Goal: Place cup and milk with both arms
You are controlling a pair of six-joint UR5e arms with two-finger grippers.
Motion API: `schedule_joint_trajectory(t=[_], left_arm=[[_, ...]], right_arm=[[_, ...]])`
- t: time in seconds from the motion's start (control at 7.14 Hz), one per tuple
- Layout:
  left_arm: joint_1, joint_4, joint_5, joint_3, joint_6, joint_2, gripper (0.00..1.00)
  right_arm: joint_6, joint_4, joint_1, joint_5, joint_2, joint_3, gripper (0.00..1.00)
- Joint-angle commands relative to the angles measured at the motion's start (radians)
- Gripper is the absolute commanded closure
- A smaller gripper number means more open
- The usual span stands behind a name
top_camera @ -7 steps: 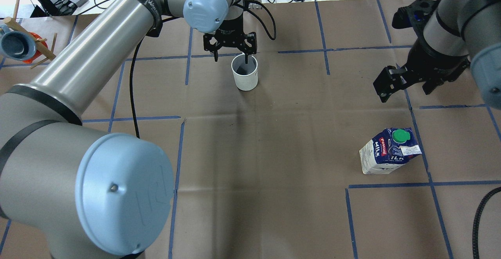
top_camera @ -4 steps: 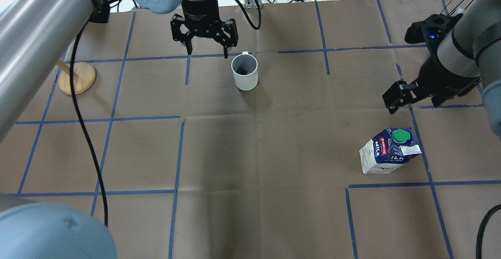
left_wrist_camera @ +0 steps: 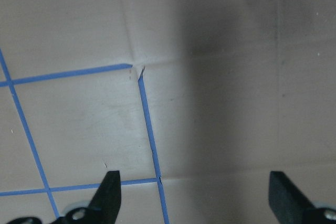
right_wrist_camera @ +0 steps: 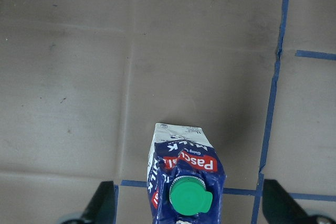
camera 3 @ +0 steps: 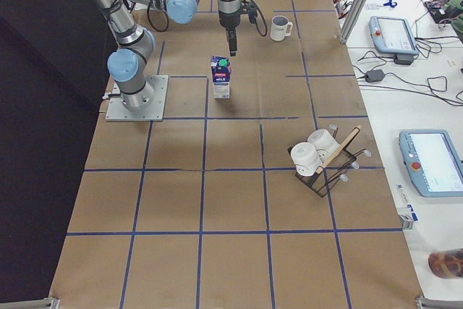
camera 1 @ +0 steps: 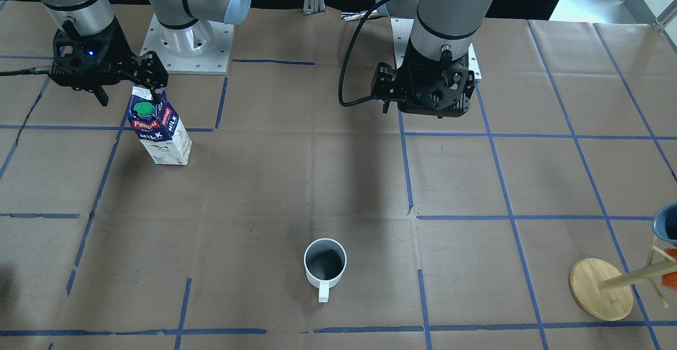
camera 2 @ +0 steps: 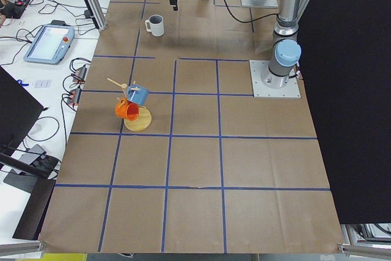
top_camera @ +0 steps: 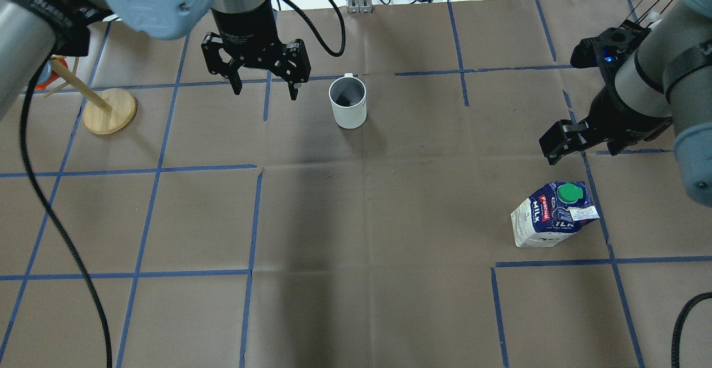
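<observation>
The left end effector [top_camera: 265,93] hangs spread wide and empty beside the cup [top_camera: 348,103], not touching it. The cup stands upright toward the far edge of the counter [top_camera: 389,234] (handle pointing away from the robot). The right end effector [top_camera: 581,153], also wide and empty, hovers clear of the milk [top_camera: 550,215], which stands upright just beside the blue tape [top_camera: 556,262]. Bare counter lies between cup and milk.

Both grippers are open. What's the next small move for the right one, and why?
Probably lower the right gripper straight down. The milk stands upright and free on the table, under its open fingers, and the cup stands free too; sideways motion might tip it.
</observation>
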Motion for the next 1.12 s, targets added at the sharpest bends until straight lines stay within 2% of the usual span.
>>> schedule_joint_trajectory(t=[0.0, 0.14, 0.42, 0.7, 0.98], left_arm=[[0.014, -0.002, -0.008, -0.024, 0.001, 0.055, 0.0], [0.015, -0.034, -0.011, -0.026, 0.0, 0.055, 0.0], [0.023, -0.018, -0.01, -0.027, 0.009, 0.073, 0.0], [0.024, 0.013, -0.013, -0.027, 0.016, 0.084, 0.0], [0.03, 0.03, -0.007, -0.035, 0.023, 0.07, 0.0]], right_arm=[[0.002, -0.009, 0.001, 0.018, 0.027, 0.002, 0.0], [0.004, -0.009, 0.001, 0.018, 0.032, 0.002, 0.0], [-0.002, -0.016, -0.006, 0.016, 0.047, 0.03, 0.0], [-0.002, -0.091, -0.015, 0.007, 0.046, 0.089, 0.0], [0.004, -0.093, -0.036, 0.001, 0.04, 0.106, 0.0]])
